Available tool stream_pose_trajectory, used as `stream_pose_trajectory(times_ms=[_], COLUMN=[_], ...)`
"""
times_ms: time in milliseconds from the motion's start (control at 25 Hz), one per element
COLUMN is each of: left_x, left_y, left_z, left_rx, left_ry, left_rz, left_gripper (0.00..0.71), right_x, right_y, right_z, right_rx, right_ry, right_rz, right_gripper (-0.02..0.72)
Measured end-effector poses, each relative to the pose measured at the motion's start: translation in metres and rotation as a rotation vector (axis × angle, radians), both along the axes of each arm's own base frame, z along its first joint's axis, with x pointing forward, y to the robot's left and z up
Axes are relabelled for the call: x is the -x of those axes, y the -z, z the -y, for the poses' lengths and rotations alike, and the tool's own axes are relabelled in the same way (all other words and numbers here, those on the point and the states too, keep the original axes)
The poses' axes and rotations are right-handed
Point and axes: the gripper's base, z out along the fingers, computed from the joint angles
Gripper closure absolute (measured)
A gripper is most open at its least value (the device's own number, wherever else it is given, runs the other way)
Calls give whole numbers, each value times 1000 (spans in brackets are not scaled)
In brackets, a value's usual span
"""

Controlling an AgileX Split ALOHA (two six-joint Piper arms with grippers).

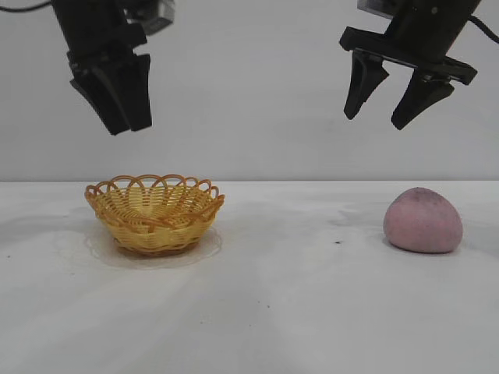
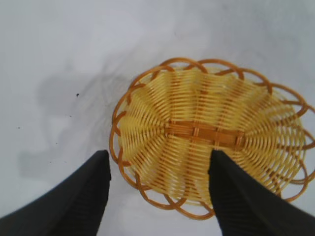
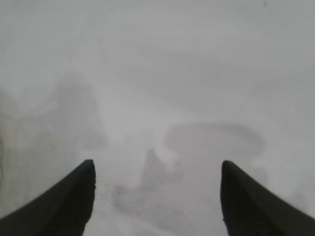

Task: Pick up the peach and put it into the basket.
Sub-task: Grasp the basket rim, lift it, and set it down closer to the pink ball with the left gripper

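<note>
Wicker basket (image 1: 154, 214) sat empty under the open left gripper (image 1: 117, 101), while the peach (image 1: 422, 220) lay off to the side of the nearer, open right gripper (image 1: 394, 97).

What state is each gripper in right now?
Left gripper: open, empty, above the basket.
Right gripper: open, empty, off to the side of the peach.

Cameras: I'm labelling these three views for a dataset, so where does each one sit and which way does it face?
Exterior: level at table height, facing both arms; left gripper hangs above the basket, right gripper off to the side of the peach.
Left wrist: looks down between its open fingers into the empty basket.
Right wrist: looks down past its fingers at bare table.
Shared: exterior and left wrist both show the basket.
</note>
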Motion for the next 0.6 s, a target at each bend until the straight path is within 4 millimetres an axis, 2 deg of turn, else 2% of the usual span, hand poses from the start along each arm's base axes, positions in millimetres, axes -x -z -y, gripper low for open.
stream_pose_trajectory(times_ms=[240,400,600], left_x=[-22,-29,-34], left_y=[19,27,48], left_z=[4,5,5], left_rx=[-34,-46,-63], left_ry=[25,30,43], left_rz=[-35,-36,-68], left_gripper=[319,319,319], right_x=[1,1,1], right_y=[0,0,1], right_z=[0,0,0], right_rx=[0,0,0], right_ry=[-3,-6,-7], right_rz=[-6,-12,-16], right_gripper=[246,246,246])
